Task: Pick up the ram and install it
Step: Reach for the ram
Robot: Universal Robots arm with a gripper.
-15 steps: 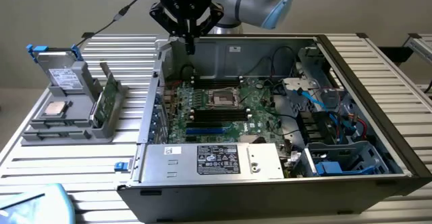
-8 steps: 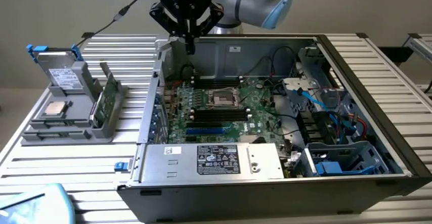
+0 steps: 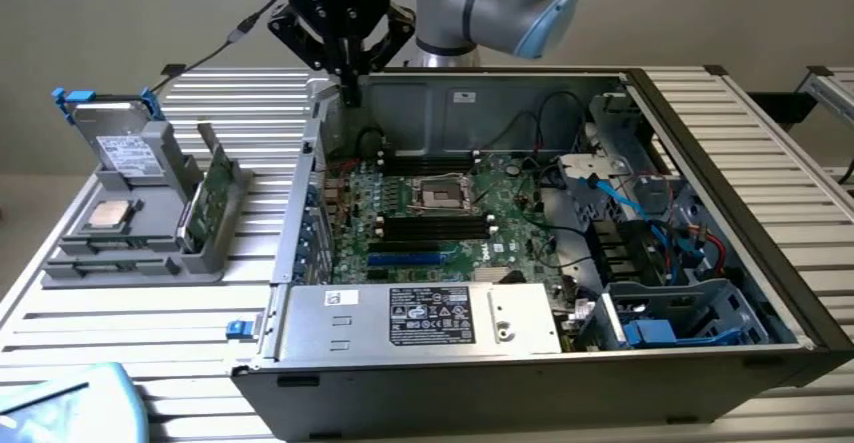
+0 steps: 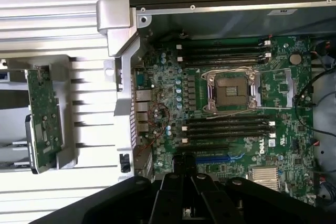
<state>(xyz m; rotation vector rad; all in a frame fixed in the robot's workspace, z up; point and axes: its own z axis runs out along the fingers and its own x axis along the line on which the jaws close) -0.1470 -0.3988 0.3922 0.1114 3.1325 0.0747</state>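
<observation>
One claw point(image 3: 350, 88): pressed together and pinching nothing; it hangs over the far corner of the computer case point(image 3: 507, 398) on the exterior view's left.
Ram point(image 3: 203, 201): stands on edge in the grey holder point(image 3: 134, 263), on the worktop point(image 3: 134, 343) outside the case, just beside its wall on the exterior view's left.
Direction from claw: toward the exterior view's left, nearer and lower; claw and ram are well apart.
Long axis of ram: runs left to right, across the front of the grey holder.
Memory slots point(image 3: 427, 225): black, bare, lying left to right on the board, so I judge them roughly parallel to the ram as it stands.
Step in hand: pickup not yet begun, by my reading.
</observation>
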